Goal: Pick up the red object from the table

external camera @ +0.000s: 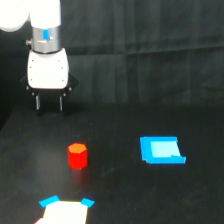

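Observation:
The red object (77, 155) is a small bright red hexagonal prism with a lighter orange-red top, standing upright on the black table (120, 195) left of centre. My gripper (49, 107) hangs from the white arm at the upper left, well above and behind the red object and slightly to its left in the exterior view. Its two dark fingers point down with a gap between them and nothing in it, so it is open.
A flat bright blue piece (161, 150) lies on the table to the exterior view's right of the red object. A pale flat sheet with blue tape at its corners (65, 210) lies at the bottom edge. A dark curtain forms the backdrop.

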### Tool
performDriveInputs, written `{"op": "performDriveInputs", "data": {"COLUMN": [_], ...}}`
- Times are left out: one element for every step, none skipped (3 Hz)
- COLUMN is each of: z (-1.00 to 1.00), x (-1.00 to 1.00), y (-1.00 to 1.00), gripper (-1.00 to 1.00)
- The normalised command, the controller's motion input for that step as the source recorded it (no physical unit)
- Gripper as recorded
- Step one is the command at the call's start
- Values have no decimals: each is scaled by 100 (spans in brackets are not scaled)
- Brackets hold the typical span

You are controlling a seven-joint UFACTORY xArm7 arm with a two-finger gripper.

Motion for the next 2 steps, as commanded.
{"op": "performDriveInputs", "data": {"z": [26, -7], "x": [-7, 34], "y": [-100, -100], "gripper": [70, 94]}}
